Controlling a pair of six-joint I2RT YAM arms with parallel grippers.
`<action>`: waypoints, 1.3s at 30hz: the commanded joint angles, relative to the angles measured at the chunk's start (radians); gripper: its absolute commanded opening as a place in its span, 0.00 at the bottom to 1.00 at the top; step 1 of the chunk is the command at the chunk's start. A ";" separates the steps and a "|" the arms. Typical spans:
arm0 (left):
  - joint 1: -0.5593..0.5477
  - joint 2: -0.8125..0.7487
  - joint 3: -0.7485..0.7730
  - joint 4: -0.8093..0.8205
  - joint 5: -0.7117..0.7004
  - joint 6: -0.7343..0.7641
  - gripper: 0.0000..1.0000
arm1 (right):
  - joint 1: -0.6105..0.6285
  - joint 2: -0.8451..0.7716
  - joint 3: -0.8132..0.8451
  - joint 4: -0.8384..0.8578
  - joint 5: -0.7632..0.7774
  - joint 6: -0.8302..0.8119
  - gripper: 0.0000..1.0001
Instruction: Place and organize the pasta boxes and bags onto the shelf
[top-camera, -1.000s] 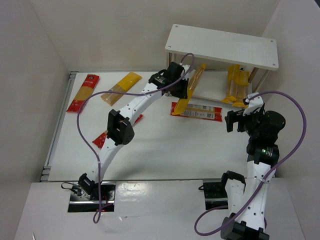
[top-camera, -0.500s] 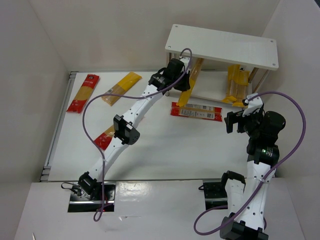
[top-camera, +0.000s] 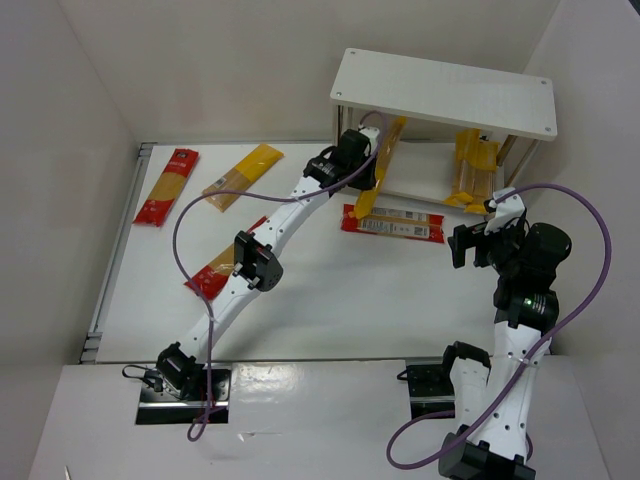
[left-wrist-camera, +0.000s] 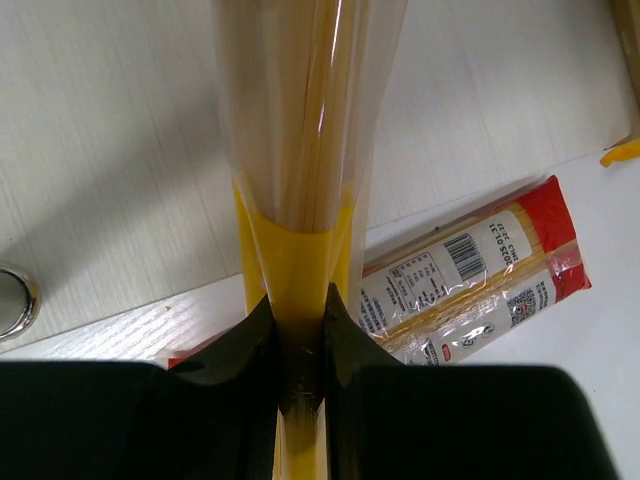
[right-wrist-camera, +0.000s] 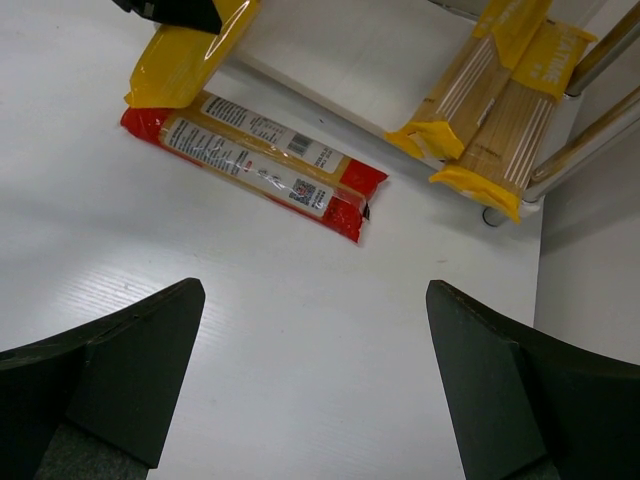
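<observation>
Your left gripper (left-wrist-camera: 300, 345) is clamped on the yellow pack (left-wrist-camera: 305, 130). Its yellow end is pinched between both fingers, and the rest reaches far over the lower board of the shelf (top-camera: 445, 92). A red pack (left-wrist-camera: 470, 280) lies on the table (top-camera: 330, 290) just right of it. Your right gripper (right-wrist-camera: 312, 300) is spread wide and holds nothing, near 2 shelved packs (right-wrist-camera: 495, 125).

Three cameras, one shared patch

The top view looks steeply down from the near side over the whole white desk (top-camera: 330, 290) and white two-tier wooden shelf (top-camera: 445, 92). The left wrist view sits very close, looking past the left claw (left-wrist-camera: 300, 335) up the yellow-and-clear spaghetti bag (left-wrist-camera: 300, 150). The right wrist view stands farther back, facing down; all three share the red windowed spaghetti pack (right-wrist-camera: 255, 165).
</observation>
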 joint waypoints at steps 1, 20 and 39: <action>0.006 -0.022 0.070 0.218 -0.031 0.037 0.03 | -0.009 -0.001 0.000 -0.011 -0.022 -0.007 1.00; 0.024 0.005 0.070 0.311 -0.063 0.106 0.50 | -0.009 -0.001 0.000 -0.020 -0.031 -0.016 1.00; 0.086 -0.016 0.070 -0.014 0.102 0.114 0.72 | -0.009 0.009 0.000 -0.020 -0.040 -0.034 1.00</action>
